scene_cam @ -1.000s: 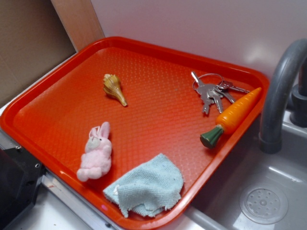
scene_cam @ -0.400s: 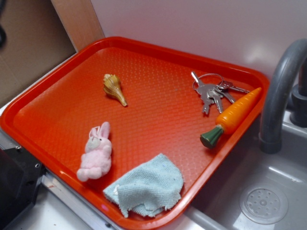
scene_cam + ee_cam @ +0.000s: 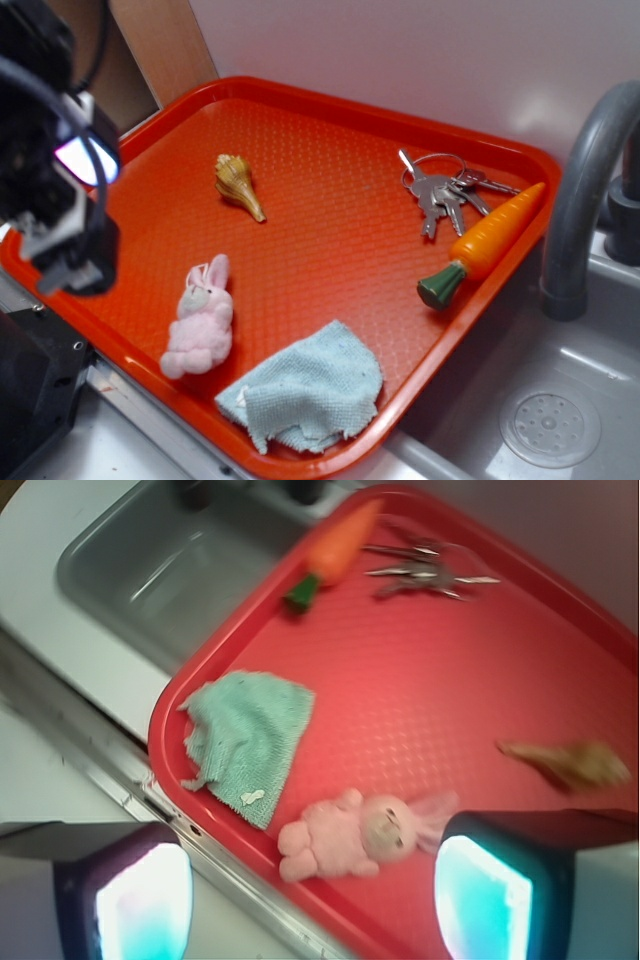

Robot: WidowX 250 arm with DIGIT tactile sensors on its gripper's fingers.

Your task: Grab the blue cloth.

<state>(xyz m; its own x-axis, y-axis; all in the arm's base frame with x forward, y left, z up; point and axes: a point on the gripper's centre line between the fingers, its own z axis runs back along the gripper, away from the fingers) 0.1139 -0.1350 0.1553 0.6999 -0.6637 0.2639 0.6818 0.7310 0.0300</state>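
Gripper point(image 3: 310, 900) over the tray's left edge, jaws wide and empty, blue cloth not grasped.
Blue cloth point(image 3: 305, 392) lies crumpled in near corner of red tray point(image 3: 330, 250), just beside pink plush bunny point(image 3: 201, 318), apart from the jaws. Seashell point(image 3: 238, 185) mid-tray; keys point(image 3: 442, 192) and toy carrot point(image 3: 482, 244) at far right edge, next to the grey sink point(image 3: 550, 420) with faucet point(image 3: 585, 190).
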